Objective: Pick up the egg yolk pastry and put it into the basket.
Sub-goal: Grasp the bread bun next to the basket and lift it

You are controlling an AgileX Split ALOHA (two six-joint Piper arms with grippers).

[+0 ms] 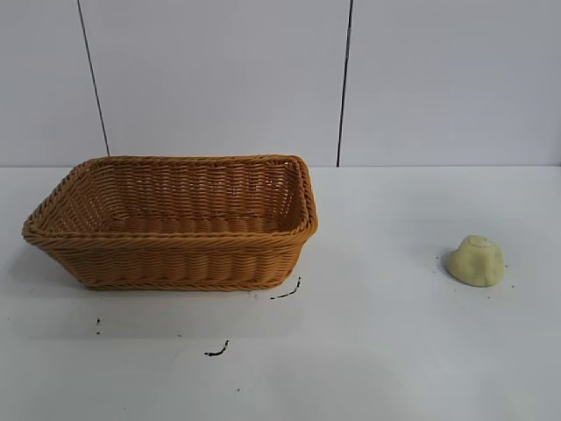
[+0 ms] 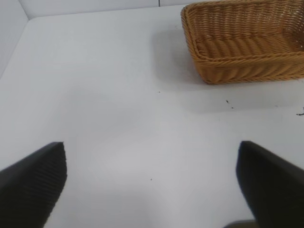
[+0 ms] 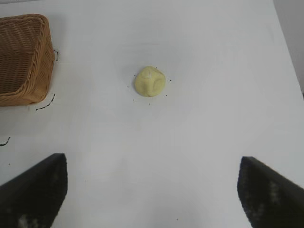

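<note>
The egg yolk pastry [image 1: 476, 260] is a small pale yellow dome on the white table at the right; it also shows in the right wrist view [image 3: 149, 81]. The orange-brown wicker basket [image 1: 175, 263] stands at the left and is empty; it shows in the left wrist view [image 2: 247, 71] and the right wrist view [image 3: 23, 90]. My right gripper [image 3: 152, 185] is open and empty, well short of the pastry, with the pastry ahead between its fingers. My left gripper [image 2: 151, 183] is open and empty over bare table, apart from the basket. Neither arm shows in the exterior view.
Small black marks [image 1: 216, 351] lie on the table in front of the basket. A white wall with dark seams [image 1: 344, 83] stands behind the table.
</note>
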